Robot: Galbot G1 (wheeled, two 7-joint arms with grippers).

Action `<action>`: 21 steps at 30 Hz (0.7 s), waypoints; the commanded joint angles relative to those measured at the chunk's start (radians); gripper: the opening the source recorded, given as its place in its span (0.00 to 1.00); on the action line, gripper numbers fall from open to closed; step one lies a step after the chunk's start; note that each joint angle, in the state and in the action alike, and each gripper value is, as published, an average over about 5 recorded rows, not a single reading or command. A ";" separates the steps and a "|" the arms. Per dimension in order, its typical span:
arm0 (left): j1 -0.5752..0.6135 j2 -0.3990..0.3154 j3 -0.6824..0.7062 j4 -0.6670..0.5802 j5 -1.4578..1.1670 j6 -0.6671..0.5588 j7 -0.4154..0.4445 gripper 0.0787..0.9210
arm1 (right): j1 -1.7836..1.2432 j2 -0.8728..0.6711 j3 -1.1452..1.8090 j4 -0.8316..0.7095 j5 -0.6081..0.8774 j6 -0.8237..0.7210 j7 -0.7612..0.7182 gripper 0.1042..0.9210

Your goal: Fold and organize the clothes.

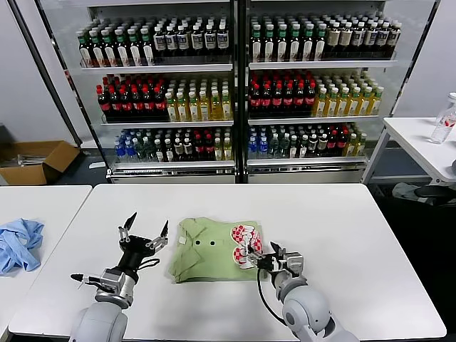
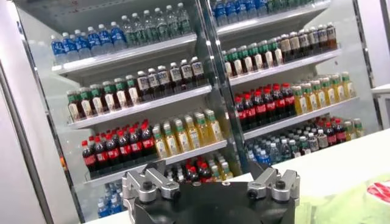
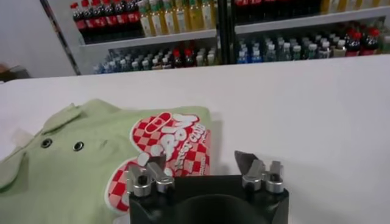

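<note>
Our left gripper (image 1: 146, 229) hangs wide open, empty, just off the folded polo shirt (image 1: 210, 251) lying mid-desk. Our right gripper (image 1: 265, 255), spread and holding nothing, touches its right edge. We judge folding nearly done; tidying follows.

White table (image 1: 342, 214), drink shelves (image 1: 235, 92), cardboard box (image 1: 35, 160)

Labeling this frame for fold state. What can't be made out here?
- Polo shirt: its lower right edge is hidden in the head view by the right pincer; in the right wrist view the pincer body covers it.
- Left pincer: left wrist view cuts off its fingertips at the bottom edge.
- Bottles: labels too small to read.
- Blue cloth: cut off by the head view's left edge.
</note>
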 commanded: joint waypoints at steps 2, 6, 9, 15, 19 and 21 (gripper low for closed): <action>0.023 0.004 -0.019 0.001 0.045 -0.001 0.016 0.88 | 0.028 0.012 -0.024 -0.061 0.081 -0.002 0.011 0.67; 0.023 0.006 -0.018 -0.005 0.044 0.013 0.016 0.88 | 0.022 0.013 -0.019 -0.058 0.107 -0.002 0.001 0.54; 0.023 0.006 -0.018 -0.012 0.042 0.028 0.016 0.88 | 0.016 0.011 -0.009 -0.046 0.118 0.002 -0.025 0.43; 0.037 0.002 -0.014 -0.020 0.041 0.017 0.019 0.88 | -0.002 -0.004 0.023 0.041 0.105 0.035 -0.031 0.20; 0.040 0.005 -0.014 -0.014 0.040 -0.036 0.036 0.88 | -0.010 -0.046 0.067 0.146 0.096 0.019 -0.010 0.07; 0.039 0.004 -0.014 -0.011 0.041 -0.049 0.039 0.88 | -0.026 -0.072 0.094 0.189 0.089 0.006 -0.011 0.03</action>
